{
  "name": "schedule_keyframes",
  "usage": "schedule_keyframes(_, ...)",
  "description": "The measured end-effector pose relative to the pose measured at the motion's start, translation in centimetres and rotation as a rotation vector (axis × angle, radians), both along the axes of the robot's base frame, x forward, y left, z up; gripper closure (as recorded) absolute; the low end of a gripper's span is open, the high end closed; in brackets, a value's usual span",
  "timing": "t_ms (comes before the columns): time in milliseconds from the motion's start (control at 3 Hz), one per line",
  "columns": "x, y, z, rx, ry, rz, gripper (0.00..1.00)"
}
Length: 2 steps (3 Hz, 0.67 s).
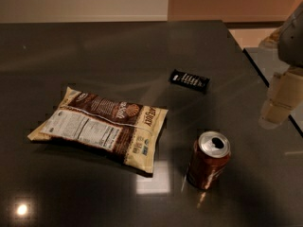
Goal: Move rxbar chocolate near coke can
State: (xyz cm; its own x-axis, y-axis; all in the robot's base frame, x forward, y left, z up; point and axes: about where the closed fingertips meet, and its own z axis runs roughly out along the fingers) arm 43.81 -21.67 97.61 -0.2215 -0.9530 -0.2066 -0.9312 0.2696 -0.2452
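Observation:
The rxbar chocolate (190, 80) is a small flat black bar with white lettering, lying on the dark table right of centre. The coke can (209, 160) stands upright nearer the front, red-brown with a silver top, well apart from the bar. My gripper (277, 109) hangs at the right edge of the view, pale and blurred, above the table's right side, to the right of both bar and can and touching neither.
A large tan-and-brown snack bag (102, 126) lies flat left of the can. The dark table (118, 51) has its right edge (258, 70) running diagonally close to the gripper. A pale wall and floor lie beyond.

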Motion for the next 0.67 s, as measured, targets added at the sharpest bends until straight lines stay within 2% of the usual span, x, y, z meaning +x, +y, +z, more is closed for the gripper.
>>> schedule_keyframes(333,0.0,0.0,0.0,0.000,0.000,0.000,0.00)
schedule_keyframes(667,1.5,0.2,0.0,0.018,0.006,-0.005,0.00)
